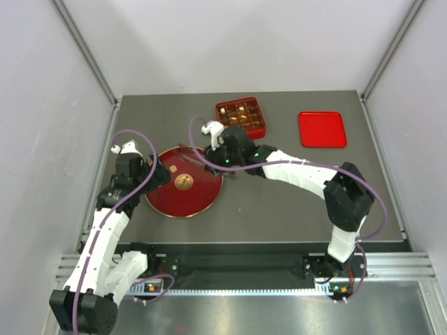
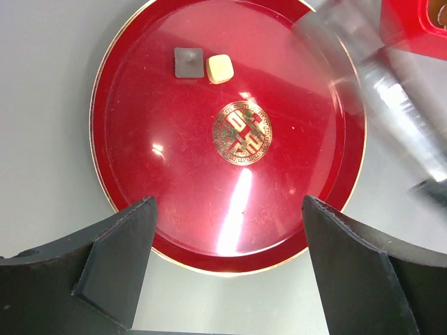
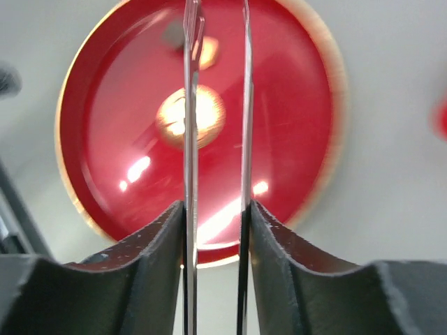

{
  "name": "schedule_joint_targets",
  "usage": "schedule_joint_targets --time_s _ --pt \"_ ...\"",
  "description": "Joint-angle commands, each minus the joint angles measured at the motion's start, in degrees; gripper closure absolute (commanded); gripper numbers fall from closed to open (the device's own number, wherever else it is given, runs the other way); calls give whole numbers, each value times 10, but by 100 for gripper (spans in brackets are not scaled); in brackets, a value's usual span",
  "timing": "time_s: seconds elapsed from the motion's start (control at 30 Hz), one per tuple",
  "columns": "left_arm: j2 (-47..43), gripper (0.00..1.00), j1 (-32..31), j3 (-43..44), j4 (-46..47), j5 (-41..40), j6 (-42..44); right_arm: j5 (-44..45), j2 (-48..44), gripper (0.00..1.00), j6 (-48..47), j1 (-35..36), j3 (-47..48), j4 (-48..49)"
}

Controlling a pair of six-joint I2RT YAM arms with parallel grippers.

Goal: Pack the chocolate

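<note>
Chocolate [image 1: 239, 115] sits in several cells of the red box [image 1: 255, 132] toward the far side of the bench [image 1: 279, 209]. A flat red tray [image 1: 322, 129] lies to the box's right, apart from it. Two more bits lie loose on the round red plate [image 2: 140, 139], nearer the arms and left of the box. These are a dark piece [image 2: 188, 63] and a cream piece [image 2: 220, 68], side by side and almost touching, between the gold emblem [image 2: 242, 132] and the plate's rim.

Left end effector [image 2: 227, 206] hovers above the plate with its fingers spread wide and nothing between them.

Right end effector [image 3: 215, 209] reaches over the plate from the box side. Its fingers stand narrow, pinched on the two thin arms of metal tweezers [image 3: 190, 105]. The blades run out over the emblem toward the two loose pieces. That view is blurred, but the tips touch neither piece.
</note>
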Motion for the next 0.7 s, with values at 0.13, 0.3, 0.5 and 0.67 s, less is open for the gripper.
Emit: schedule_joint_targets --time_s 0.13,0.3,0.5,0.67 --pt "-11 11 -1 9 6 -7 -4 13 66 56 -23 56 50 15" --pt "-11 11 -1 9 7 -6 -4 26 104 55 -31 63 62 4" --pt "-9 11 -1 9 7 -4 -3 27 133 54 -30 67 77 3" --pt "-8 11 -1 9 7 -4 -3 30 151 54 -28 68 100 -1"
